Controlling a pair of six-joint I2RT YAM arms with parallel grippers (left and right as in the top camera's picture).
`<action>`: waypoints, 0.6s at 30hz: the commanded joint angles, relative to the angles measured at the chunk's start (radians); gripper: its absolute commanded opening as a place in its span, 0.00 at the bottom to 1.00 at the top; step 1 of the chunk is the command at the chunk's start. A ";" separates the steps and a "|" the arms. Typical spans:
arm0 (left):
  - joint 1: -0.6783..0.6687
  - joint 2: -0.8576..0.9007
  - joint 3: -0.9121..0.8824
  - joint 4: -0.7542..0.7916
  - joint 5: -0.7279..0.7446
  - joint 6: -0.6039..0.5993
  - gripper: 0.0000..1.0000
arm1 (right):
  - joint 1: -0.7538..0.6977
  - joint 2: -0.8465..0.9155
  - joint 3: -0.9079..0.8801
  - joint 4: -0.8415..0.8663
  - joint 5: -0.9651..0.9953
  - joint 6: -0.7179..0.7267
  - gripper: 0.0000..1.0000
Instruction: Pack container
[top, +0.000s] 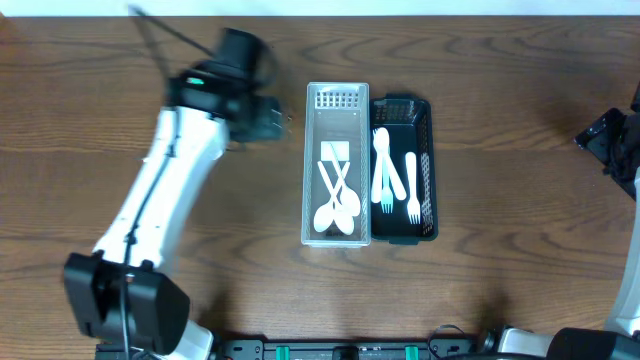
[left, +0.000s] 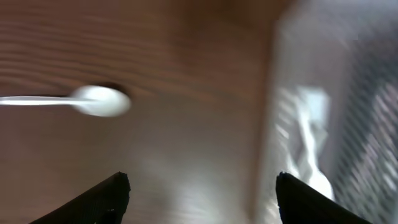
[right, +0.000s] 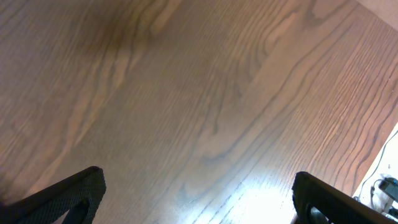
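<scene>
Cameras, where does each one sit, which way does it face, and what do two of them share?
Overhead: fixed above the table, looking straight down at the clear bin of spoons and the black basket of forks; left arm and right arm show.
Left wrist: on the left arm, facing down at blurred wood with a loose spoon; left gripper open at the bottom.
Right wrist: on the right arm, facing bare wood; right gripper open at the bottom corners.
Shared: overhead and left wrist both show the clear bin.
</scene>
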 joint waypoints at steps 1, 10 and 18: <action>0.117 0.031 0.005 0.000 -0.053 0.023 0.77 | -0.007 0.001 -0.004 -0.001 0.007 0.013 0.99; 0.311 0.126 0.002 0.017 -0.047 -0.123 0.77 | -0.007 0.001 -0.004 -0.001 0.007 0.013 0.99; 0.380 0.224 -0.013 0.018 -0.045 -0.692 0.73 | -0.007 0.001 -0.004 -0.001 0.007 0.013 0.99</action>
